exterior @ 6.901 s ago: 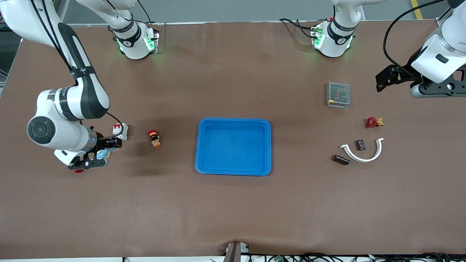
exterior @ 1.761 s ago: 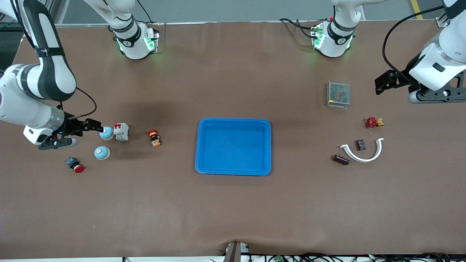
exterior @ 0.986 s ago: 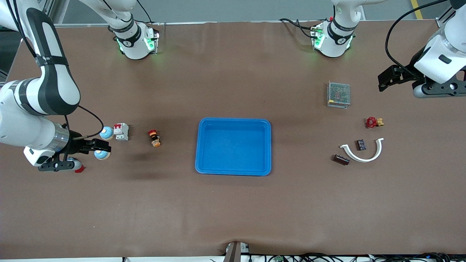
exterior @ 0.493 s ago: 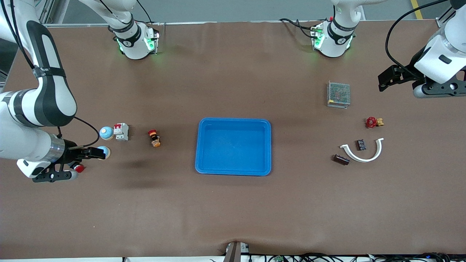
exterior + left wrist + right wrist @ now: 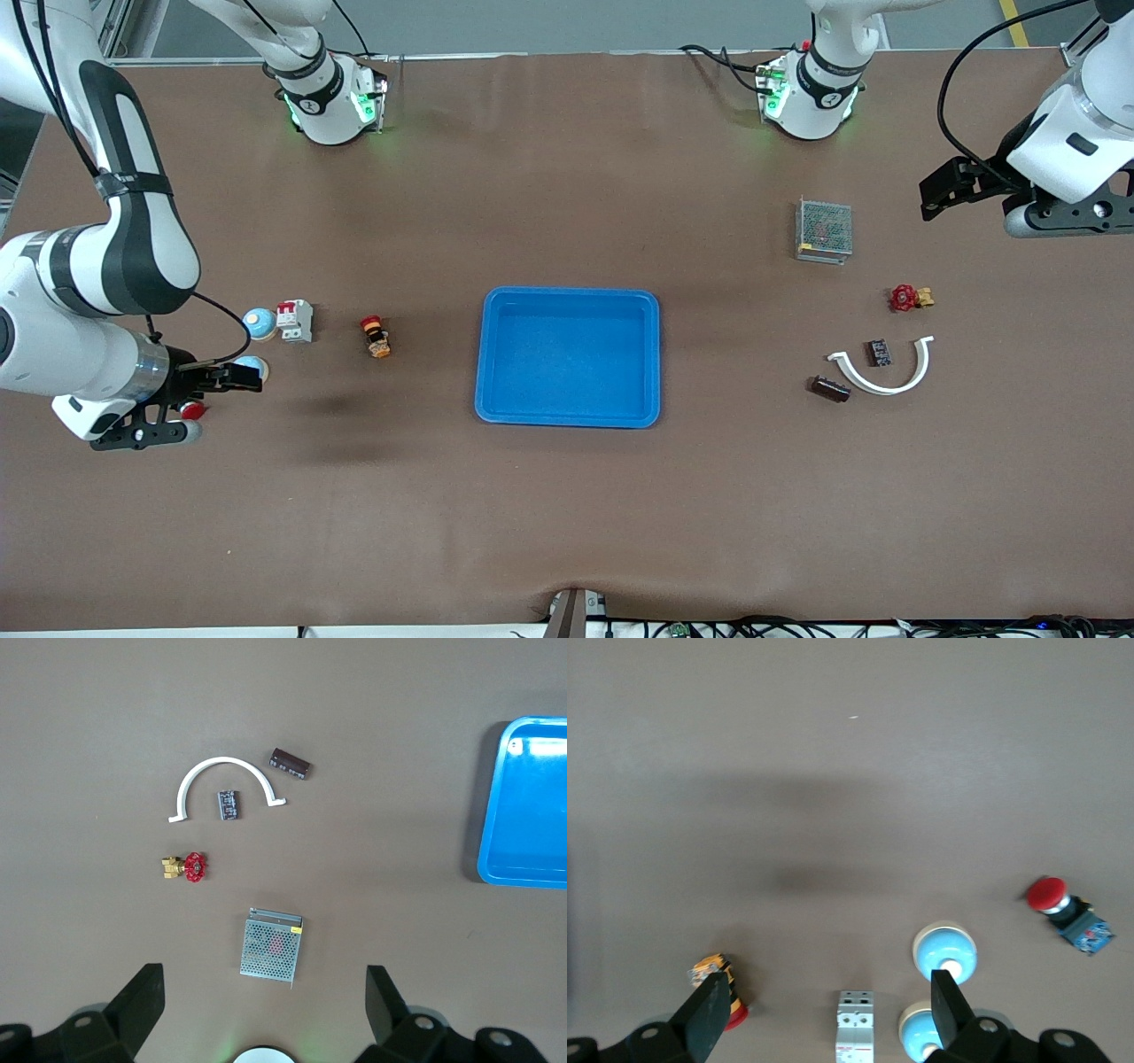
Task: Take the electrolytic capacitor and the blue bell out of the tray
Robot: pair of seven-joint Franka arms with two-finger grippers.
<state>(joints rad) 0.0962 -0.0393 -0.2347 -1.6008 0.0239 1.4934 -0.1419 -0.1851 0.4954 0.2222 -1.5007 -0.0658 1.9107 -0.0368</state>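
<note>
Right end effector [image 5: 251,377], released, hovers over a bell [image 5: 252,364]; left end effector [image 5: 930,197] waits, released.

robot lab, brown table [image 5: 567,496], cabled arm bases [image 5: 330,102]

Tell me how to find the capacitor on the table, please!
Start at the big blue tray in the middle of the table and look toward the left arm's end, where a white curved strip lies. The capacitor rests just beside one tip of that strip. It is a small dark brown cylinder on its side, bigger and rounder than the tiny flat chip inside the curve.
</note>
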